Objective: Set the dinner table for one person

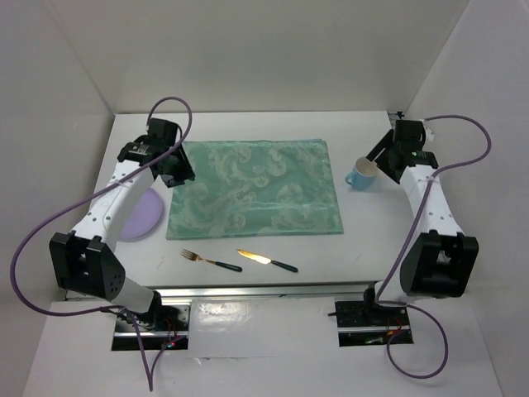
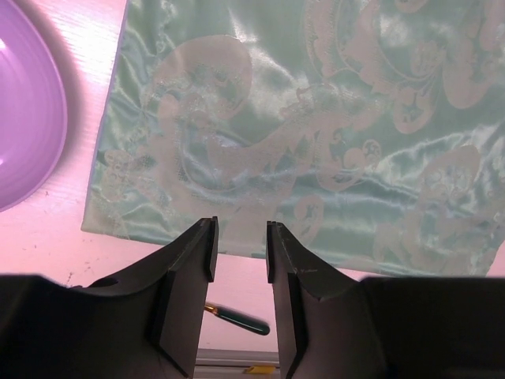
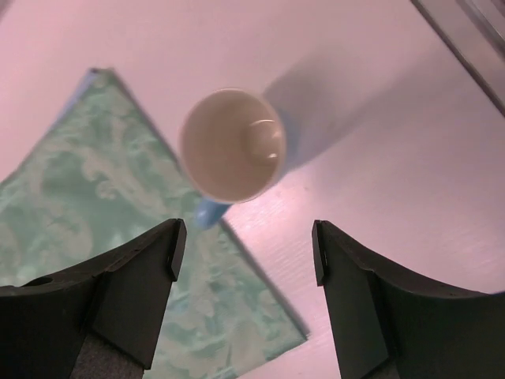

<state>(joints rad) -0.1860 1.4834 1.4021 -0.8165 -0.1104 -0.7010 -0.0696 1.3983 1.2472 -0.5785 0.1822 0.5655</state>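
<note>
Table (image 1: 372, 248) sits under everything, cloth (image 1: 256, 186) laid mid-table. Right claw (image 3: 246, 237) hangs wide open just above the cup (image 3: 229, 146). Left claw (image 2: 241, 237) is slightly open, empty, over the cloth's edge.

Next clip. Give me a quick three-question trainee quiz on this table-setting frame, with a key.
1. True or false: the purple plate lies on the teal placemat.
2. Which thing is nearest the open right gripper? A) blue mug B) glass C) bowl
3. Fill in: of the fork and knife, the ___ is nearer the plate.
Key: 1 false, it lies on the dinner table, left of the placemat; 2 A; 3 fork.
</note>
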